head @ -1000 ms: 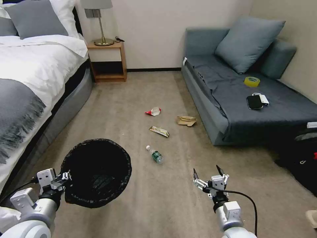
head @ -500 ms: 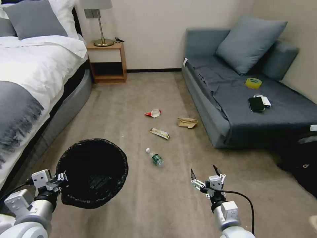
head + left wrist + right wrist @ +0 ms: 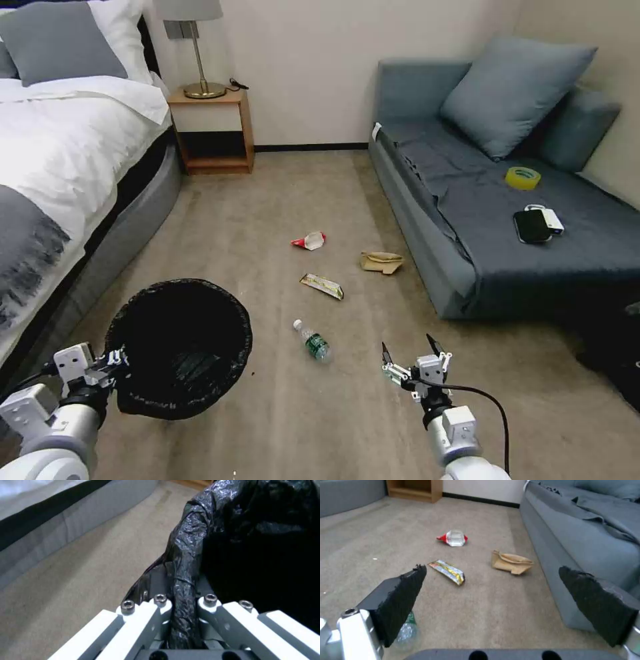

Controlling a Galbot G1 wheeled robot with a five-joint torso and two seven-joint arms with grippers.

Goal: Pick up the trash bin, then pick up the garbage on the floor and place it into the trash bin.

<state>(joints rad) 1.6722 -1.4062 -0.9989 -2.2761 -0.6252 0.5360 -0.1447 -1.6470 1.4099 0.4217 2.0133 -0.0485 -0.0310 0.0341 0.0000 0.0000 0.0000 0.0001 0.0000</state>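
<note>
The bottle [image 3: 312,341] lies ahead-left of the right gripper [image 3: 408,353], jaws spread, long axis angled; the bin [image 3: 178,347] rim is clamped by the left gripper [image 3: 110,363]

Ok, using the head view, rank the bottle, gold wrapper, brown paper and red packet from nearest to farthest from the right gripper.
From the open right gripper:
1. Bottle, on the carpet just to its left.
2. Gold wrapper, ahead and to the left.
3. Brown paper, straight ahead by the sofa.
4. Red packet, farthest, ahead and to the left.
</note>
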